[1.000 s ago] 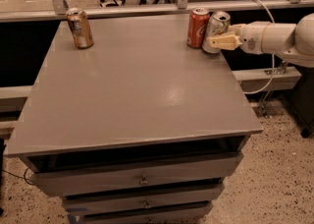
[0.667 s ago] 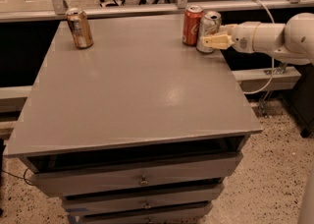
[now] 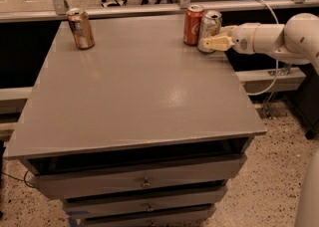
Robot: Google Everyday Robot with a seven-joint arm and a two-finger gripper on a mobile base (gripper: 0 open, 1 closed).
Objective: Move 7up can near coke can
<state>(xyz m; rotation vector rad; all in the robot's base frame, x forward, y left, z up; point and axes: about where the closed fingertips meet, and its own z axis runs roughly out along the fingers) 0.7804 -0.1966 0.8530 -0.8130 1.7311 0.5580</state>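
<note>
7up can (image 3: pixel 210 26) sits upper right of frame, tilted a bit, just right of coke can (image 3: pixel 193 24), nr back edge of surface (image 3: pixel 139 101). Arm (image 3: pixel 269 37) comes in from right w/ tool (image 3: pixel 217 43) touching 7up can low down. Brownish can (image 3: pixel 80 28) upper left, well apart

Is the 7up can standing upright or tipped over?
Upright: the 7up can has its top upward; the hand touches it from the right, beside the coke can.
</note>
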